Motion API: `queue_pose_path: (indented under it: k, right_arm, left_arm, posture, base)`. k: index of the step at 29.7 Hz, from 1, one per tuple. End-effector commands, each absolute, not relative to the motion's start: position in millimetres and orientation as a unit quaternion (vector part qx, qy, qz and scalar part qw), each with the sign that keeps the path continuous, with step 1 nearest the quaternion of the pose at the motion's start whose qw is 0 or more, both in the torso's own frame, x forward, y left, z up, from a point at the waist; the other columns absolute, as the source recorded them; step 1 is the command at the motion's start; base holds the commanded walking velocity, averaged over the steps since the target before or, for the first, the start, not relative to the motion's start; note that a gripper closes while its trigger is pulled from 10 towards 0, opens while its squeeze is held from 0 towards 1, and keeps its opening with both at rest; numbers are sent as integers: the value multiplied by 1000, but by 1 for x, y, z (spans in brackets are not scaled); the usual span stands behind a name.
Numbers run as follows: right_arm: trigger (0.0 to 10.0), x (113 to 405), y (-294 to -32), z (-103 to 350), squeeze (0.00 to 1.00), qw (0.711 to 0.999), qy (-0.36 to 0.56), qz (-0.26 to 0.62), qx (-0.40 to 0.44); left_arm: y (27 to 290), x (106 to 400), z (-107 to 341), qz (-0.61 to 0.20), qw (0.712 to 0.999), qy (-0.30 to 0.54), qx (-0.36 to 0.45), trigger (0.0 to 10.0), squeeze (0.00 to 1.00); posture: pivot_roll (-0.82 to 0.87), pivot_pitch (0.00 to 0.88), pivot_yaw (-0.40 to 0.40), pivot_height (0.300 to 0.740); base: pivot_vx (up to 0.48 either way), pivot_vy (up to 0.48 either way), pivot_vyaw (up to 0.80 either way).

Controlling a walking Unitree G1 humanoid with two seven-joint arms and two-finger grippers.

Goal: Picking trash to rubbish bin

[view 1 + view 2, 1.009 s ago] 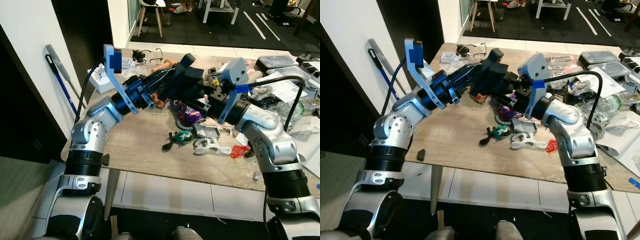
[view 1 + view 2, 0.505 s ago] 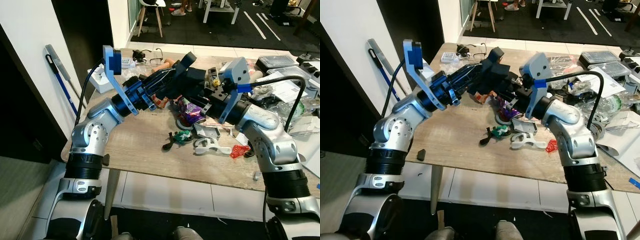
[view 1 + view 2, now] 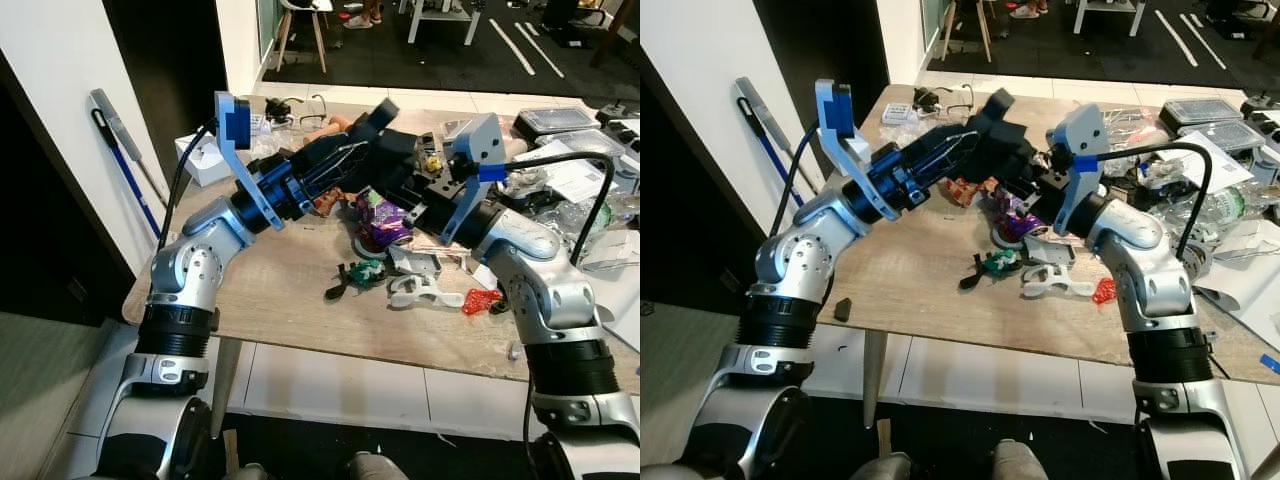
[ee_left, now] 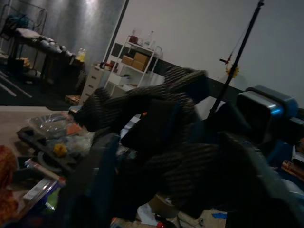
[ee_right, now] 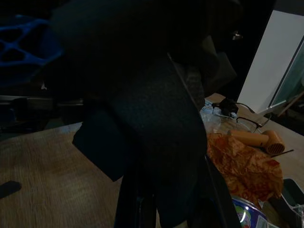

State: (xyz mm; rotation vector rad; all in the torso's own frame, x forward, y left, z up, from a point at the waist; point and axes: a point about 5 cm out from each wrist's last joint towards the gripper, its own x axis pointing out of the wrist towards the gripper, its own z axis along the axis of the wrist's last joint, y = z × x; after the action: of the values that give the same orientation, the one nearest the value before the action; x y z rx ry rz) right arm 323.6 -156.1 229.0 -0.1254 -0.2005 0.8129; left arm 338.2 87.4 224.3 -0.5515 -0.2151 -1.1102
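Observation:
A crumpled black cloth bundle [image 3: 385, 150] hangs in the air over the back middle of the wooden table [image 3: 280, 300], between both arms. From the left, my left gripper [image 3: 340, 162] is open at it, its fingers spread wide on either side. My right gripper [image 3: 412, 190] grips the bundle's lower right side from the other end. Ribbed dark fabric [image 4: 166, 128] shows close up in the left wrist view. In the right wrist view, the cloth [image 5: 156, 133] sits between the dark fingers.
Under the bundle lie a purple snack wrapper [image 3: 382, 215] and an orange wrapper [image 5: 244, 164]. Nearer the front edge are a green-black scrap [image 3: 355, 273], a white plastic piece [image 3: 420, 293] and a red scrap [image 3: 480, 300]. Plastic containers [image 3: 555, 122] and papers crowd the right. A broom [image 3: 125, 150] leans on the left wall.
The black bundle has stayed about where it was. The purple wrapper beneath it is now uncovered.

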Motion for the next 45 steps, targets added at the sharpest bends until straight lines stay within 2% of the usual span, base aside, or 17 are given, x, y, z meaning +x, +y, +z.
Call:
queue_pose_path:
  k: [1,3,4,10,15,17,18,19,20,23,25,29,32,33,34,38,45]
  right_arm:
    - [0,323,-154,232,0,909,-110,396,-62]
    - [0,323,-154,232,0,909,-110,396,-62]
    - [0,324,-153,232,0,911,-111,393,-60]
    - [0,327,-154,233,0,919,-119,374,-48]
    - [0,334,-165,227,0,939,-114,324,-26]
    - [0,338,-170,226,0,947,-115,299,-13]
    - [0,340,-172,226,0,952,-115,285,-6]
    - [0,340,-172,226,0,952,-115,285,-6]
    - [0,342,-173,225,0,955,-114,275,-2]
    - [0,344,-175,224,0,959,-110,262,-4]
    - [0,343,-172,220,0,960,-104,262,4]
    - [0,342,-160,211,0,959,-99,266,20]
    - [0,342,-155,207,0,958,-98,266,31]
    - [4627,342,-152,202,0,959,-93,264,42]
    - [10000,342,-149,197,0,960,-86,260,52]
    - [10000,340,-141,182,0,963,-79,251,63]
    - [10000,343,-149,181,0,967,-88,231,64]
  left_arm:
    - [97,342,220,-500,824,-95,-248,10000,1000]
    - [97,342,220,-500,824,-95,-248,10000,1000]
    - [107,346,218,-486,834,-95,-245,10000,1000]
    - [122,349,218,-471,844,-99,-238,10000,1000]
    - [139,342,218,-460,851,-130,-218,10000,1000]
    - [142,341,209,-445,866,-120,-192,10000,1000]
    - [144,340,204,-439,873,-114,-178,10000,467]
    - [144,340,204,-439,873,-114,-178,10000,467]
    - [145,339,201,-435,877,-111,-169,10000,0]
    - [149,329,195,-433,879,-112,-167,10000,0]
    - [149,318,183,-412,894,-105,-143,10000,0]
    - [129,313,173,-355,917,-117,-140,10000,0]
    - [116,311,172,-333,921,-123,-157,10000,0]
    - [112,312,170,-321,927,-123,-151,10000,0]
    - [115,314,170,-305,930,-126,-164,10000,0]
    - [126,323,172,-271,940,-137,-159,10000,0]
    - [122,324,168,-259,943,-130,-162,10000,0]
  posture:
    - [-159,0,23,740]
    - [-159,0,23,740]
    - [-156,0,19,740]
    - [-150,0,29,740]
    - [-134,0,19,740]
    - [-121,0,10,740]
    - [-117,0,7,740]
    - [-117,0,7,740]
    - [-116,0,3,740]
    - [-113,0,-14,740]
    - [-121,0,-29,740]
    - [-108,0,-36,740]
    - [-108,0,-36,740]
    - [-107,0,-41,740]
    - [-108,0,-40,740]
    - [-123,0,-31,740]
    - [-122,0,-25,740]
  base:
    - [0,0,0]
    - [0,0,0]
    - [0,0,0]
    - [0,0,0]
    - [0,0,0]
    - [0,0,0]
    - [0,0,0]
    - [0,0,0]
    - [0,0,0]
    - [0,0,0]
    - [0,0,0]
    - [0,0,0]
    - [0,0,0]
    - [0,0,0]
    - [0,0,0]
    - [0,0,0]
    - [0,0,0]
